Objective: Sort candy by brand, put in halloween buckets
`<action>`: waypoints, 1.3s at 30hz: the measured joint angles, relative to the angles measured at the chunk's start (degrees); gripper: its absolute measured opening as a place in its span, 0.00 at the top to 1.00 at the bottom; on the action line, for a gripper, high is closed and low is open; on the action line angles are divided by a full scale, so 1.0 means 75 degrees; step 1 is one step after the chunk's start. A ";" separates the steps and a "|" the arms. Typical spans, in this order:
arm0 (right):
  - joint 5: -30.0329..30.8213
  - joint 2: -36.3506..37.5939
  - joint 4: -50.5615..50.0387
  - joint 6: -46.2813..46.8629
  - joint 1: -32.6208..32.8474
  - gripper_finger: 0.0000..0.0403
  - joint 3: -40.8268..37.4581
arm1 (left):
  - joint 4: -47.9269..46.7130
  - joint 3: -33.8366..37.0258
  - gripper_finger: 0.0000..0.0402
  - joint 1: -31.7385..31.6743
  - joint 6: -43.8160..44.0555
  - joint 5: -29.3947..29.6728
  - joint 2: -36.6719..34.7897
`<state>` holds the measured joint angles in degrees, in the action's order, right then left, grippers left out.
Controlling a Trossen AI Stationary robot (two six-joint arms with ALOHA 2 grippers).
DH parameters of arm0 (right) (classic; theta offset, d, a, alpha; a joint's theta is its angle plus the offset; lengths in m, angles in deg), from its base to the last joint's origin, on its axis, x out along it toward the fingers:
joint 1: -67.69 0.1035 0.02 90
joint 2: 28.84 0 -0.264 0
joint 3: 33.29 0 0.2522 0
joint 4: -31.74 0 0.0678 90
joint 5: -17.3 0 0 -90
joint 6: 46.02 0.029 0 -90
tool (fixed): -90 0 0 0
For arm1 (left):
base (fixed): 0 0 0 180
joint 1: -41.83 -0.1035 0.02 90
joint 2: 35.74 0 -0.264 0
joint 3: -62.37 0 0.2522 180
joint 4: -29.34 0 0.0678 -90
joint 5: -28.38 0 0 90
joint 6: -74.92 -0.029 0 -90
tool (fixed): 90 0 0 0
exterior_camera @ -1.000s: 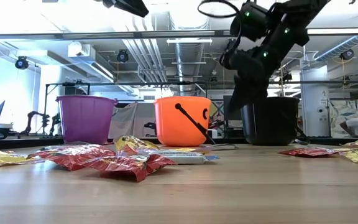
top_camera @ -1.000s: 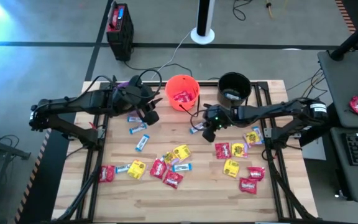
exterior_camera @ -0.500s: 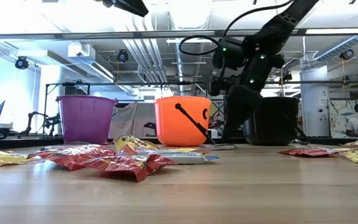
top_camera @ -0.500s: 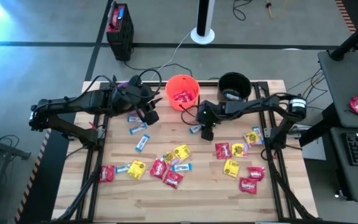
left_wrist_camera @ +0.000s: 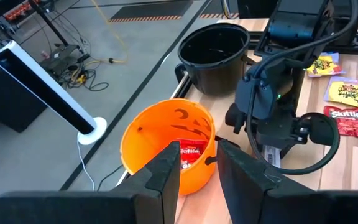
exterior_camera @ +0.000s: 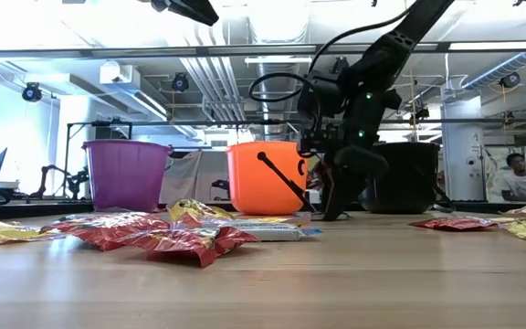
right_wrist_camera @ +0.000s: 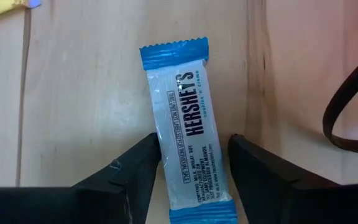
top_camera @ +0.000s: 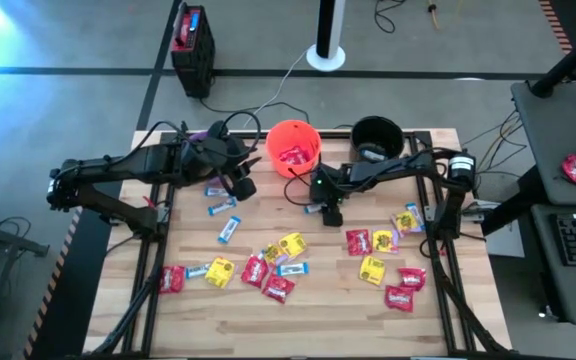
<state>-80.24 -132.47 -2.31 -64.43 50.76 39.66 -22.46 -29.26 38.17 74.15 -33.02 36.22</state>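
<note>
My right gripper [right_wrist_camera: 194,146] is open and low over the table, one finger on each long side of a blue-and-white candy packet [right_wrist_camera: 188,130] that lies flat near the orange bucket [top_camera: 293,148]. Whether the fingers touch the packet I cannot tell. The orange bucket holds red packets [left_wrist_camera: 190,152]. The black bucket [top_camera: 376,140] stands to its right, the purple one [exterior_camera: 124,174] to its left. My left gripper [left_wrist_camera: 199,155] hovers open and holds nothing, left of the orange bucket. Red, yellow and blue-and-white candy [top_camera: 278,268] lies scattered across the table.
A thin black loop [right_wrist_camera: 347,106] lies on the table close beside the right gripper. More packets cluster at the table's right [top_camera: 388,250] and near left [top_camera: 173,278]. A person [exterior_camera: 517,174] sits in the room beyond the table.
My right gripper has sunk from in front of the black bucket toward the table, shifting a little toward the left edge. It has rolled and tipped downward, and its fingers have opened. It now stands over the blue-and-white packet. The candy has stayed where it was.
</note>
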 joint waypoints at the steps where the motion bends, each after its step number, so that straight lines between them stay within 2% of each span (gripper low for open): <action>1: 0.0000 -0.0023 -0.0004 -0.0009 0.0000 0.54 -0.0008 | 0.0003 0.0000 0.77 0.0000 0.0000 0.0000 0.0000; 4: 0.0097 -0.0100 0.0000 0.0133 0.0000 0.61 -0.0010 | 0.0006 0.0000 0.77 -0.0003 0.0000 0.0000 0.0000; 8: 0.0176 -0.0126 -0.0022 0.0099 0.0003 0.76 -0.0022 | 0.0076 0.0000 0.77 -0.0015 -0.0002 -0.0003 0.0000; 14: 0.0109 -0.0044 -0.0015 0.0158 -0.0003 0.89 -0.0027 | 0.0117 0.0000 0.77 -0.0015 -0.0023 -0.0003 0.0003; 30: 0.0150 0.0481 -0.0126 0.0419 0.0000 0.93 -0.0060 | 0.0134 0.0000 0.77 -0.0015 -0.0029 -0.0003 0.0006; 39: 0.0245 0.0993 -0.0732 0.0851 0.0002 0.93 -0.0077 | 0.0157 0.0000 0.77 -0.0015 -0.0031 -0.0003 0.0006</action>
<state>-78.41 -125.02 -7.80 -58.05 50.78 39.08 -21.28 -29.26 38.06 73.92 -33.04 36.27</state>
